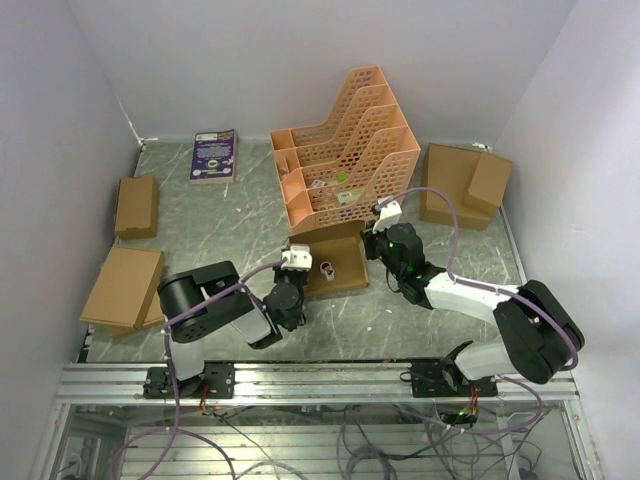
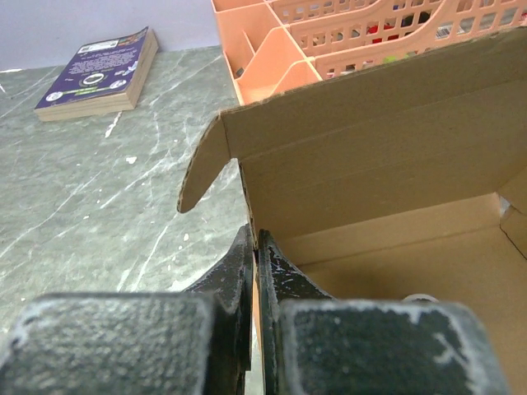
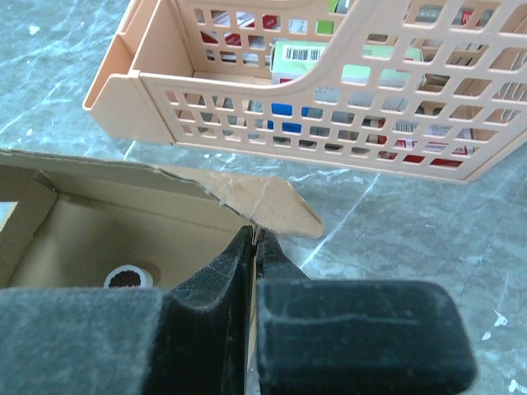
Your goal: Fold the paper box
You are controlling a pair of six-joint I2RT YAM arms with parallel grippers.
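At mid-counter, on the near side of the orange lattice rack (image 1: 345,140), the paper box (image 1: 345,278) sits half formed. It is a shallow tray of plain brown corrugated board, matte, with raw fluted edges. Its rear panel (image 2: 370,140) stands upright, and a rounded tuck flap (image 2: 200,177) curls off that panel's left end. The left claw (image 2: 255,247) is pinched tight on the left side wall, one finger inside and one outside. The right claw (image 3: 254,239) is likewise clamped on the right wall, beside a creased, dog-eared corner flap (image 3: 276,206). A small round item (image 3: 126,277) lies on the box floor; its nature cannot be told. Assessment: the step in hand appears to be raising and squaring the side walls. To do it well, both grips should sit low on the walls and turn along the scored creases. They should move together, so the tray neither skids on the smooth, marbled grey counter (image 1: 230,230) nor twists out of square. The board is thin and will crumple if pulled off the crease, as the right corner suggests. The rigid plastic rack stands close behind, leaving the upright panel little room.
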